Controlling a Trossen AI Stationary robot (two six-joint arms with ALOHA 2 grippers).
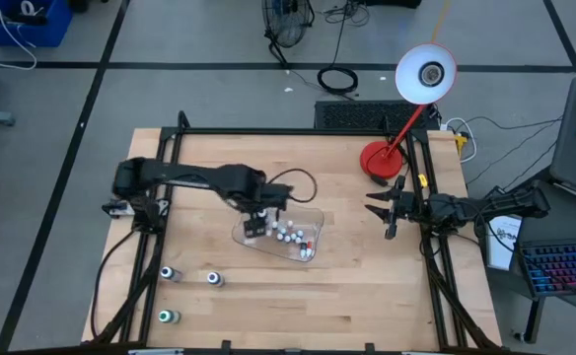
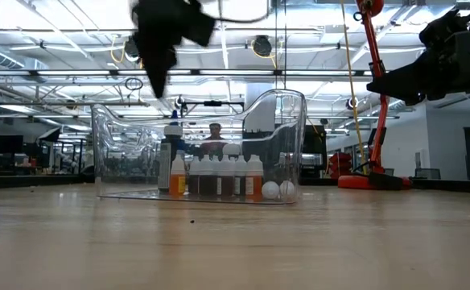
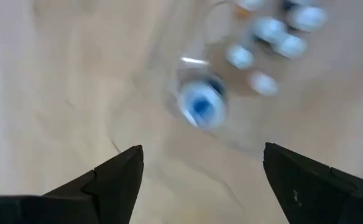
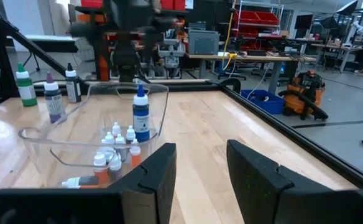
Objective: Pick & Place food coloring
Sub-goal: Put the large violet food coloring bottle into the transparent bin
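Observation:
The clear tray (image 1: 298,219) lies mid-table and holds several tiny whitish food coloring bottles (image 1: 293,237), which stand in a row (image 2: 219,176) in the low view. A taller blue-topped bottle (image 3: 200,104) stands upright in the tray (image 4: 141,115). My left gripper (image 3: 200,152) hovers open right above that bottle, clear of it (image 2: 156,76). Three more bottles stand on the table near its left front: (image 1: 168,273), (image 1: 213,279), (image 1: 167,317). My right gripper (image 1: 379,209) waits open at the table's right, level, pointing at the tray.
A red desk lamp stands with its base (image 1: 377,158) at the far right of the table and its white head (image 1: 426,71) above the far edge. Black frame rails (image 1: 436,247) run along the left and right table edges. Bare wood lies in front of the tray.

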